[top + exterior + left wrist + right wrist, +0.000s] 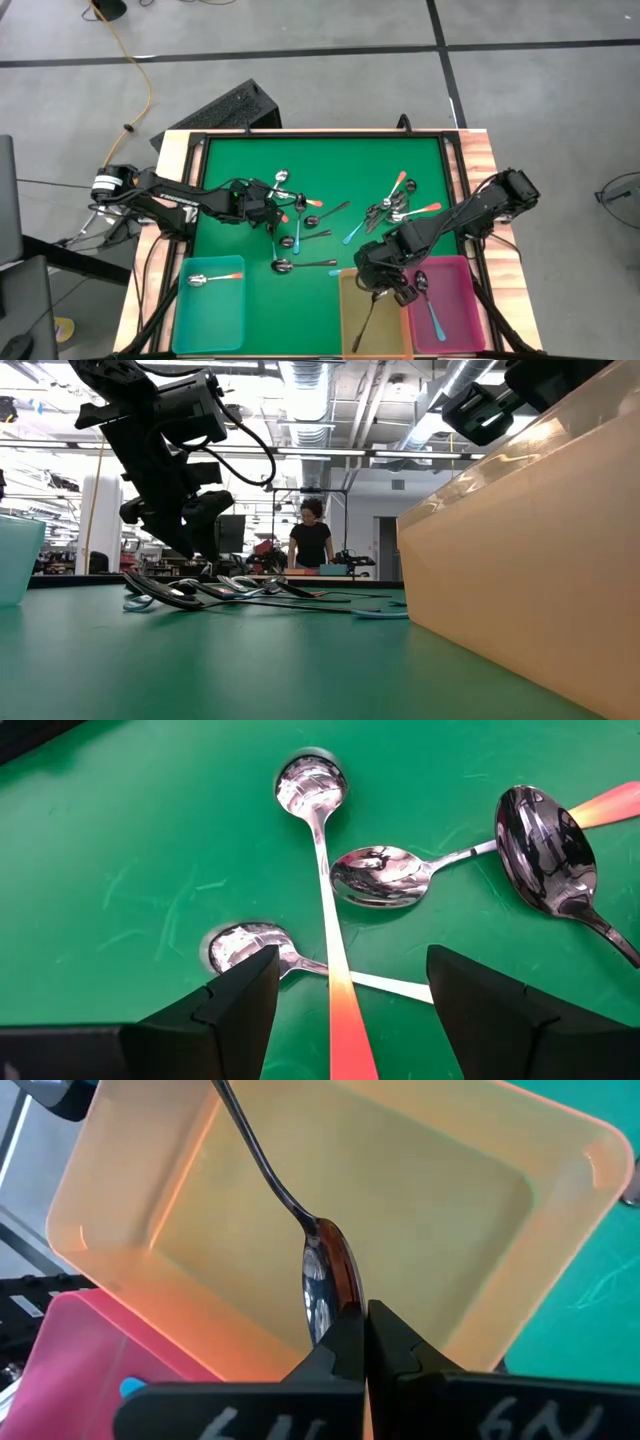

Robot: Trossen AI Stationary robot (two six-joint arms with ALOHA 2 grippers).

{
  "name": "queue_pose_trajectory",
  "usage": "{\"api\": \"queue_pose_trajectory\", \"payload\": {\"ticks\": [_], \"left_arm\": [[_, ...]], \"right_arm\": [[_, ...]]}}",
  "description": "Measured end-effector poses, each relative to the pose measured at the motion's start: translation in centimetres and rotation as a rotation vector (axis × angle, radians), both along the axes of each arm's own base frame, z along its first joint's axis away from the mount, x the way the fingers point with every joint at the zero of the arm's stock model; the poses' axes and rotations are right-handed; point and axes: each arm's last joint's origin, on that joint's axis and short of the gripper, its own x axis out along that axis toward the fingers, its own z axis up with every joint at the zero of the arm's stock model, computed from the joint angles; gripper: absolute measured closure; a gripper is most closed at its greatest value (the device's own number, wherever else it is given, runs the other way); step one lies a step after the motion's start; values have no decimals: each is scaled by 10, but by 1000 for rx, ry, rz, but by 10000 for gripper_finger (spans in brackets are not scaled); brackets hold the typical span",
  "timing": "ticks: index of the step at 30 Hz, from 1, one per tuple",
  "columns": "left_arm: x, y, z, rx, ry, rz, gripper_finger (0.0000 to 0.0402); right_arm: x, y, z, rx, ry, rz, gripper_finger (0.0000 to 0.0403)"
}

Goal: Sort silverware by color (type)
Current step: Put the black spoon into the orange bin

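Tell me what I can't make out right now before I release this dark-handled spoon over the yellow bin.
- Dark-handled spoon: its bowl tip is covered by the shut right gripper; its handle end runs off the right wrist picture's edge.
- Yellow bin: its inside is hidden by its own wall in the low view.
- Orange-handled spoon between the open left gripper's fingers: its handle end is cut off in the left wrist view.
- Spoon cluster: too small to count from above.

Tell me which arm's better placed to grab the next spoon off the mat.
Left. The left gripper hangs open over an orange-handled spoon; the right gripper is shut on a dark-handled spoon above the yellow bin.
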Motion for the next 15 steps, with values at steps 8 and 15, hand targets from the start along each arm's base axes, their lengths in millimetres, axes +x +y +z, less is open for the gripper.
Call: {"api": "queue_pose_trajectory", "payload": {"ticks": [8,15], "left_arm": [[0,1,0,20,1,8,164],[0,1,0,24,-1,9,164]], "right_arm": [[-1,-1,-1,-13,5,1,397],[-3,-2,-19,-15,9,-2,397]]}}
